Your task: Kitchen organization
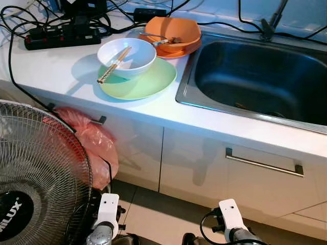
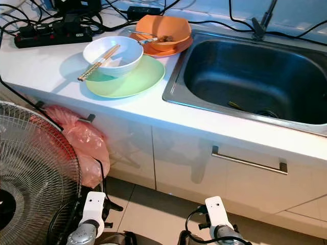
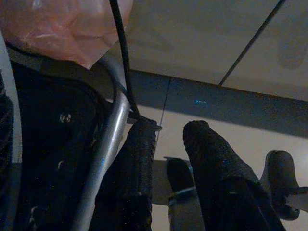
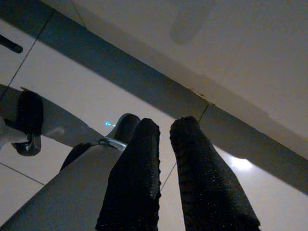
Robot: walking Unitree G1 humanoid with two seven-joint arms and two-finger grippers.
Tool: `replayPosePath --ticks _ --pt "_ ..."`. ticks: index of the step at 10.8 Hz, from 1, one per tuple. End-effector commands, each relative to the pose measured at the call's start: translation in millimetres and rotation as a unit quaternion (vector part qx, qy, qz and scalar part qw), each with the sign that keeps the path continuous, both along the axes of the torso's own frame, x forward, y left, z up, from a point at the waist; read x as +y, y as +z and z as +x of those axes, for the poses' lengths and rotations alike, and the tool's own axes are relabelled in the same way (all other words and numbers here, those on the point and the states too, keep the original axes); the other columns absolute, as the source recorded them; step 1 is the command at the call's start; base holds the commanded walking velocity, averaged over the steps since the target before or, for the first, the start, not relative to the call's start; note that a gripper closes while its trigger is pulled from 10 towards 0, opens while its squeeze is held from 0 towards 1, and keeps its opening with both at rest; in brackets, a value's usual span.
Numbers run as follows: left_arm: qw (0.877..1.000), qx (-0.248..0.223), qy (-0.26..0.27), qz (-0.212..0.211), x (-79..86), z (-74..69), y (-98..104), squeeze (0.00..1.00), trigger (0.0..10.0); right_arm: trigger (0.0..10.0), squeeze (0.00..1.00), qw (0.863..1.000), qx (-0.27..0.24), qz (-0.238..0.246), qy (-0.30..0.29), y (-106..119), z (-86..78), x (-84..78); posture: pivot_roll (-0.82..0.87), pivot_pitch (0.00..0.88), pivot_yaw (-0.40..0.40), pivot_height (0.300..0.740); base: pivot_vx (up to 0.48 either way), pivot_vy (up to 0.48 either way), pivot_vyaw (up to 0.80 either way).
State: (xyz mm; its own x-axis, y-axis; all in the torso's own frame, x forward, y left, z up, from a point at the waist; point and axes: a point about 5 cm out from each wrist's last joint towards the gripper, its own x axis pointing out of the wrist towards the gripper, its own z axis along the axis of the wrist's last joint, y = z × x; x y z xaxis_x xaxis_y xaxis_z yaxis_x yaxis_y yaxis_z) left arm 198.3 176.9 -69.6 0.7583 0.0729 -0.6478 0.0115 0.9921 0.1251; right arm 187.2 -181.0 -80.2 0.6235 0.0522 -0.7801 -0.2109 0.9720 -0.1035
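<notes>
From the head camera you've got both arms hanging low in front of the cabinets, wrists down near the floor tiles. Up and well away from both grippers, the white bowl (image 1: pixel 126 56) with chopsticks (image 1: pixel 114 65) sits on the green plate (image 1: pixel 138 81) on the counter (image 1: pixel 61 66). The orange bowl (image 1: pixel 172 31) with a spoon in it is just behind, beside the sink (image 1: pixel 255 76). A fan (image 1: pixel 41 173) stands close to your left arm, with a pink plastic bag (image 1: pixel 92 143) hanging off the cabinet handle above it.

Left wrist cam: the left gripper (image 3: pixel 168 139) points down at the tiled floor, fingers a narrow gap apart, holding nothing. The fan's metal rim and a black cable run right alongside one finger; can't tell if they touch. The pink bag is above.

Right wrist cam: the right gripper (image 4: pixel 164 127) is also aimed at the floor near the cabinet base, fingers nearly together, empty.
</notes>
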Motion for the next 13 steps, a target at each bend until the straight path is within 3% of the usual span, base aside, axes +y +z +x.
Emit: replayPosePath --ticks 1,5,7,13 --pt "1.000 0.003 0.000 0.004 -1.1 -2.0 -1 0.00 10.0 10.0 0.00 1.000 0.006 0.002 -0.006 -2 -3.8 -0.3 0.00 0.135 -0.018 0.740 0.000 0.000 0.00" --pt "1.000 0.007 0.000 0.004 -2.5 -3.0 -2 0.00 10.0 10.0 0.00 1.000 0.004 0.001 -0.005 -2 -2.8 0.5 0.00 0.134 -0.018 0.740 0.000 0.000 0.00" --pt "0.999 0.038 -0.003 0.004 -3.9 -10.7 -8 0.00 10.0 10.0 0.00 1.000 0.011 -0.006 -0.002 -3 -5.1 0.3 0.00 0.129 -0.017 0.740 0.000 0.000 0.00" --pt "0.997 0.076 -0.003 0.006 -0.9 -23.4 -16 0.00 10.0 10.0 0.00 1.000 0.027 -0.012 -0.001 -7 -13.4 -1.1 0.00 0.119 -0.014 0.740 0.000 0.000 0.00"
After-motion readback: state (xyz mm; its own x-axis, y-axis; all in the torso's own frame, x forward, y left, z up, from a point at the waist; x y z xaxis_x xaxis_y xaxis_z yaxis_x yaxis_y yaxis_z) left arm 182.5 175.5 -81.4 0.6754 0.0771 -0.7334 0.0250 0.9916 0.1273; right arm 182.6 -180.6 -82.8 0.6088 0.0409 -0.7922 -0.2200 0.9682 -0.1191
